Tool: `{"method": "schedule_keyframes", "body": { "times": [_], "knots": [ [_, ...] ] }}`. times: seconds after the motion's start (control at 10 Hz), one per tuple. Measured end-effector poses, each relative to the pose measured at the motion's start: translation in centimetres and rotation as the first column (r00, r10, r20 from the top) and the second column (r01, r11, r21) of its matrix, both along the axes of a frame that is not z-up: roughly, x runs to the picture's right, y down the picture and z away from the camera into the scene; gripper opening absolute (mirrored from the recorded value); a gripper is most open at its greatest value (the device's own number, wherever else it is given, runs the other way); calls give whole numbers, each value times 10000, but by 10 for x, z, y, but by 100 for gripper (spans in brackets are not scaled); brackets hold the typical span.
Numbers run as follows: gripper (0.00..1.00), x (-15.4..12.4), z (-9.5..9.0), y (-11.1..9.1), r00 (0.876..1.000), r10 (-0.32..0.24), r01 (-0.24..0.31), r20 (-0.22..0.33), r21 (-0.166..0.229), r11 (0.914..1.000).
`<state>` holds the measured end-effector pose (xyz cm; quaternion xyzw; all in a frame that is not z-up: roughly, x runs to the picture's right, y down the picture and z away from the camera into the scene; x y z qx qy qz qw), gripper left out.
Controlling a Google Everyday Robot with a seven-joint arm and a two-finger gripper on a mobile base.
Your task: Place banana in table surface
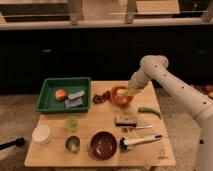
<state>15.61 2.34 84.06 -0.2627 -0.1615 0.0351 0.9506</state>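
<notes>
The banana shows as a small yellow shape inside the orange bowl at the back of the light tan wooden table surface. My gripper reaches down from the right over the bowl's right side and is right at the banana. The gripper's tip partly hides the banana. The white arm runs back to the right edge of the view.
A green tray at the back left holds a round orange-red fruit and grey items. Red items lie left of the bowl, a green chili pepper to its right. In front stand a green cup, white container, metal cup, dark red bowl, brown block and brush.
</notes>
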Motion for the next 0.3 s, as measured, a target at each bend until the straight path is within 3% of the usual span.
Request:
{"method": "schedule_keyframes", "body": {
  "times": [0.3],
  "knots": [
    [1, -9, -16, -10, 9992, -201, 207, 355, -152, 9997]
  ]
}}
